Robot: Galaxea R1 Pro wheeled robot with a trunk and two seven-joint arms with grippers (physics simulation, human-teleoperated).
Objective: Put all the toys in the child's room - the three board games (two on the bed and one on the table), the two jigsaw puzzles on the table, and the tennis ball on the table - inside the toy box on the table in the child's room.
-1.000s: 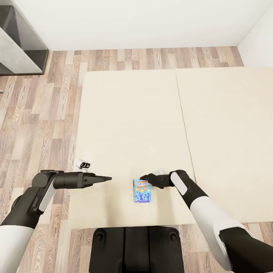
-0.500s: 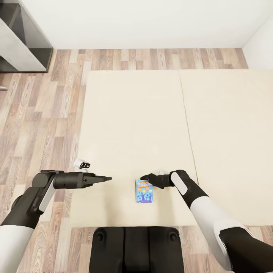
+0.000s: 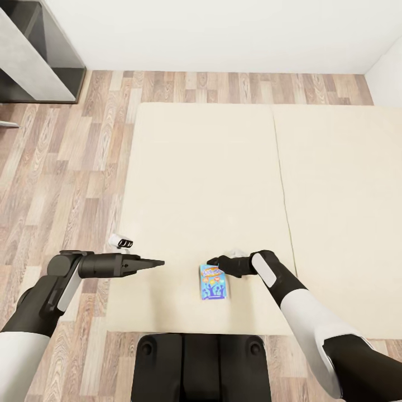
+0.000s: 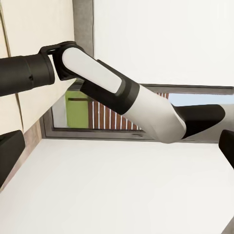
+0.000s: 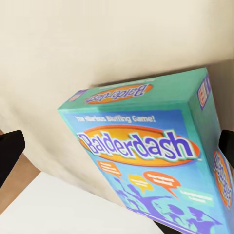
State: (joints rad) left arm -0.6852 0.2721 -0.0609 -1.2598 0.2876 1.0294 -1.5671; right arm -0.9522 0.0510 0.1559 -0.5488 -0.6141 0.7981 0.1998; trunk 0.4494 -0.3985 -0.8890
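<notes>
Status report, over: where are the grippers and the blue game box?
Right gripper open over small blue printed board game box lying on beige bed. Left gripper apart, shut, empty. Nothing in the way.

Materials and finishes, bedside view

Bed (image 3: 223, 184): matt beige cloth, smooth, one seam. Game box (image 3: 212, 282): printed card, blue-teal, slight sheen. Floor (image 3: 67, 167): wood-grain planks, mixed brown and grey, satin. Arms (image 3: 304, 304): glossy white and matt black plastic shells. Left gripper (image 3: 158, 262): matt black. Wall (image 3: 223, 33): plain white, matt.
</notes>
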